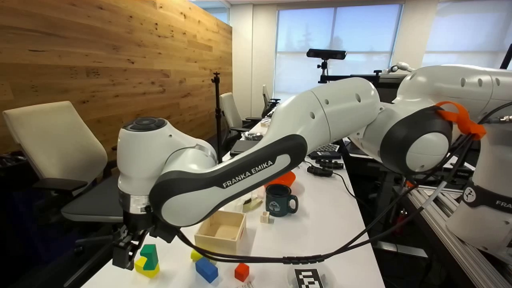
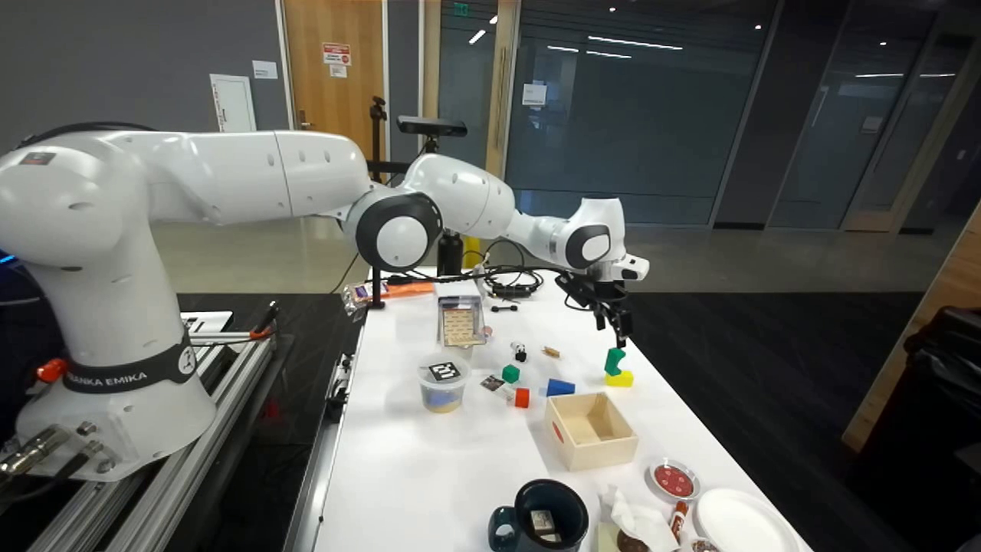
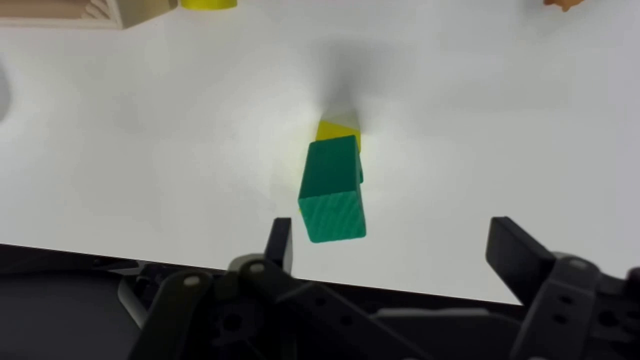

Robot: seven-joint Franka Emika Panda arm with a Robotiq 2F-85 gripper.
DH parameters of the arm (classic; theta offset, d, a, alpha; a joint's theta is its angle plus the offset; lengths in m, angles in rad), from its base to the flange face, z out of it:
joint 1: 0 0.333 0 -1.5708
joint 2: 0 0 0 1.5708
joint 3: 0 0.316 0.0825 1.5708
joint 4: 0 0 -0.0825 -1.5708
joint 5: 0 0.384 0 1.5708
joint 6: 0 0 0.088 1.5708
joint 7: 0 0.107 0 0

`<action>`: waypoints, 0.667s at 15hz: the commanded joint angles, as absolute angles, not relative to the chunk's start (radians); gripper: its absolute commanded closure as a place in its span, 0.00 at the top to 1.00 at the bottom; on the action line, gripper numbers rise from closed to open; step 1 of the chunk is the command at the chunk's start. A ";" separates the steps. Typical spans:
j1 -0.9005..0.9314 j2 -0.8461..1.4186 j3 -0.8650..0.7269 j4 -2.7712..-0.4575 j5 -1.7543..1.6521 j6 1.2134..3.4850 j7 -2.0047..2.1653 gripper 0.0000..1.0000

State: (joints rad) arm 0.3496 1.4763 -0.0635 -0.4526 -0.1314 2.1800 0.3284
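Note:
My gripper (image 3: 390, 235) stands open over the white table, nothing between its fingers. Nearest to it is a green block (image 3: 332, 187) with a notch in its side, standing on a yellow block (image 3: 337, 131). In the wrist view the green block lies just beyond the fingertips, closer to the left finger (image 3: 280, 245) and apart from it; most of the yellow block is hidden beneath. An exterior view has the gripper (image 2: 615, 328) just above the green block (image 2: 614, 361). Seen from elsewhere, the gripper (image 1: 127, 248) is beside the green block (image 1: 150, 256), whose yellow support (image 1: 147, 268) is partly covered.
An open wooden box (image 2: 590, 452) stands near a blue block (image 2: 560, 387), a red cube (image 2: 522, 398) and a green cube (image 2: 510, 373). A lidded tub (image 2: 442, 391) and a dark mug (image 1: 279, 202) are also on the table. The table's edge runs close below the gripper.

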 commanded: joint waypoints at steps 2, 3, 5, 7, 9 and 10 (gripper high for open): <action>0.330 1.470 -0.094 -0.447 -0.128 2.197 0.385 1.00; 0.327 1.467 -0.101 -0.452 -0.129 2.198 0.400 1.00; 0.321 1.466 -0.112 -0.452 -0.131 2.197 0.418 1.00; 0.316 1.468 -0.127 -0.452 -0.136 2.199 0.441 1.00; 0.313 1.467 -0.133 -0.452 -0.135 2.193 0.453 1.00; 0.311 1.467 -0.133 -0.452 -0.134 2.187 0.450 1.00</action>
